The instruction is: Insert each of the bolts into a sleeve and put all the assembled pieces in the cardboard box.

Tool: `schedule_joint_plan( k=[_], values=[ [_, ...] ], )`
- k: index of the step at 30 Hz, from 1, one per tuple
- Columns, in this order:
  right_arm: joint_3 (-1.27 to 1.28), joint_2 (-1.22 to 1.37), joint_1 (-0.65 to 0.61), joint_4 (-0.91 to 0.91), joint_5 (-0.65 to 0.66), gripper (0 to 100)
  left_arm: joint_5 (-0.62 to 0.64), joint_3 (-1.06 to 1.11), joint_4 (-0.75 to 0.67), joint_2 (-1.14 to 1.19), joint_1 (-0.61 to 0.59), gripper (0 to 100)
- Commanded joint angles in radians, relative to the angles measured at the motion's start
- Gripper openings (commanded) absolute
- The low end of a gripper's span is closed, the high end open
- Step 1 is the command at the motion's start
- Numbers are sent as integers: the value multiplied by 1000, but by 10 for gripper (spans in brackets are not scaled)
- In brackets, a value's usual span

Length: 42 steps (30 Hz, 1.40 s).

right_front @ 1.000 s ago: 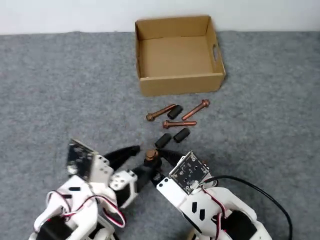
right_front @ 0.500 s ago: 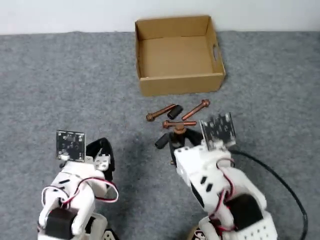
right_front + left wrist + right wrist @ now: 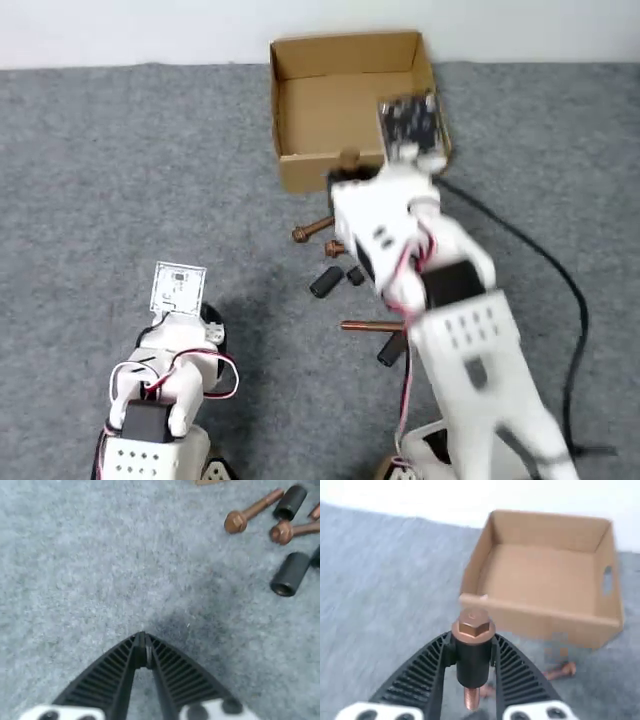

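My right gripper (image 3: 471, 646) is shut on a black sleeve with a copper bolt (image 3: 472, 627) pushed through it, held upright. In the high view this gripper (image 3: 345, 172) hangs just in front of the cardboard box's (image 3: 345, 43) near wall. The box (image 3: 545, 575) is open and holds nothing. My left gripper (image 3: 141, 652) is shut on nothing, low over bare carpet at the front left (image 3: 212, 328). Loose bolts (image 3: 250, 512) (image 3: 310, 229) and black sleeves (image 3: 289, 573) (image 3: 325, 282) lie on the carpet between box and arms.
Grey carpet covers the table. Another bolt (image 3: 368, 325) and a sleeve (image 3: 390, 350) lie beside the right arm's base. A black cable (image 3: 560, 290) trails at the right. Open carpet lies left of the box.
The right arm has swung from the front middle up to the box with the sleeved bolt. The left gripper has shut and drawn back to the front left.
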Motion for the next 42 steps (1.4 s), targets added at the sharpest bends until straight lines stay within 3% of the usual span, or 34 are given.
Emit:
schedule_joint_plan(
  k=[1, 11, 22, 30, 36, 42],
  values=[
    [-206, 185, 65, -87, -11, 9, -11, 7, -52, -8, -5, 4],
    [-608, 713, 151, -265, -5, 9, -11, 7, -54, -3, -12, 5],
    [-999, 1218, 213, -277, -3, 9, 60, 5, -74, 0, -37, 5],
    [-1168, 1406, 213, -56, 94, 18, 60, 5, -74, 0, -37, 5],
    [-1287, 1466, 208, 68, 92, 164, 60, 5, -77, 0, -37, 5],
    [-1471, 1468, 194, 220, 91, 165, 60, 5, -89, 2, -38, 5]
  ],
)
